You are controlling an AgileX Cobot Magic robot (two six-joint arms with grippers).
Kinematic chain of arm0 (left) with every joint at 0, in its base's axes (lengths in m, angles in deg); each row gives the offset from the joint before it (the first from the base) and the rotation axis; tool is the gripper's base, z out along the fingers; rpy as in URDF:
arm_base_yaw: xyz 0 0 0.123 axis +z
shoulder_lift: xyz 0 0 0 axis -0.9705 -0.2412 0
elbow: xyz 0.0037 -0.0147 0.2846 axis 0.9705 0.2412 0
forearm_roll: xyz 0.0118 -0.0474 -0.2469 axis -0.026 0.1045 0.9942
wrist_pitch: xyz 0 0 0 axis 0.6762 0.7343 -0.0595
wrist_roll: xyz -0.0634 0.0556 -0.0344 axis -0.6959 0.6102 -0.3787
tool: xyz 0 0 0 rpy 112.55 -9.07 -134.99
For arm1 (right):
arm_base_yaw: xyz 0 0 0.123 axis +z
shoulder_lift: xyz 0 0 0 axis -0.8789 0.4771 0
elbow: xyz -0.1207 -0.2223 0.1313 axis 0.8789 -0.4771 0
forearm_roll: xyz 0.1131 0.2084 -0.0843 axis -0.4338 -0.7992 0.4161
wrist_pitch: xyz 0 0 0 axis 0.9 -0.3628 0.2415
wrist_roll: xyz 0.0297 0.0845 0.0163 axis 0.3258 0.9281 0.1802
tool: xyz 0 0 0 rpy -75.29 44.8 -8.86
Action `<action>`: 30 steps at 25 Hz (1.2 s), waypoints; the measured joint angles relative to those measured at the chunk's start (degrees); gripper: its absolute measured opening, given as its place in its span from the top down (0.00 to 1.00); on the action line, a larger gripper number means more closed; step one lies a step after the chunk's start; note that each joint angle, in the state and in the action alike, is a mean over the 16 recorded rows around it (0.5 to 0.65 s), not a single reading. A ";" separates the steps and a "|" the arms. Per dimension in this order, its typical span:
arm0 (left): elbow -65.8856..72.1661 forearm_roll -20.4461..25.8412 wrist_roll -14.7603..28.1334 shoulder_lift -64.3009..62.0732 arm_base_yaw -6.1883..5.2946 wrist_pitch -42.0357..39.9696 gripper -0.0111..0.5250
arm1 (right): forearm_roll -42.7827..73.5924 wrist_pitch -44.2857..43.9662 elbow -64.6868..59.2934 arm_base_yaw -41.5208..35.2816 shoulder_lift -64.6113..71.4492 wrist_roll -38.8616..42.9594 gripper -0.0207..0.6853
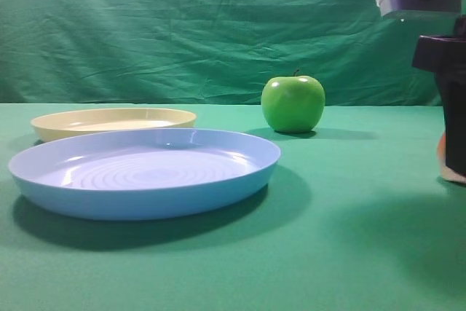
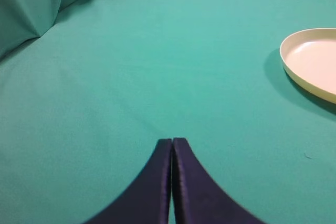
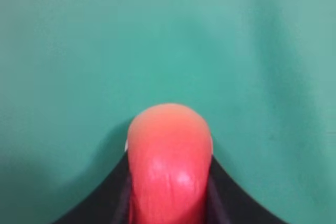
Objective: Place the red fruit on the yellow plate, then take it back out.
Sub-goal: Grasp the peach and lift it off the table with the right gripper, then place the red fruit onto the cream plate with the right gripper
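Red fruit [image 3: 169, 166], smooth and rounded, sits clamped between the right gripper's [image 3: 169, 182] dark curved fingers [image 3: 105, 203]; left gripper [image 2: 172, 153] pressed together.

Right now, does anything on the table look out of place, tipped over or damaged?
Nothing stands out. The green apple stands upright, and the yellow plate and blue plate sit flat and empty. The red fruit sits between the right pincer's jaws, looking intact.

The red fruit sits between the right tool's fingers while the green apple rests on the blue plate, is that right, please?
Not quite: the green apple rests on the green cloth behind the blue plate, as the exterior high view shows. The red fruit does sit between the right tool's fingers.
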 joint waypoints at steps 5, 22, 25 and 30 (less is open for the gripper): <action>0.00 0.00 0.00 0.00 0.00 0.00 0.98 | -1.35 -1.90 12.64 2.95 2.03 -2.60 0.67; 0.00 0.00 0.00 0.00 0.00 0.00 0.98 | -15.12 3.43 43.95 12.92 26.83 -20.38 0.70; 0.00 0.00 0.00 0.00 0.00 0.00 0.98 | -18.46 5.81 45.01 13.31 30.63 -24.22 0.69; 0.00 0.00 0.00 0.00 0.00 0.00 0.98 | -22.70 9.69 45.38 13.48 34.88 -28.84 0.55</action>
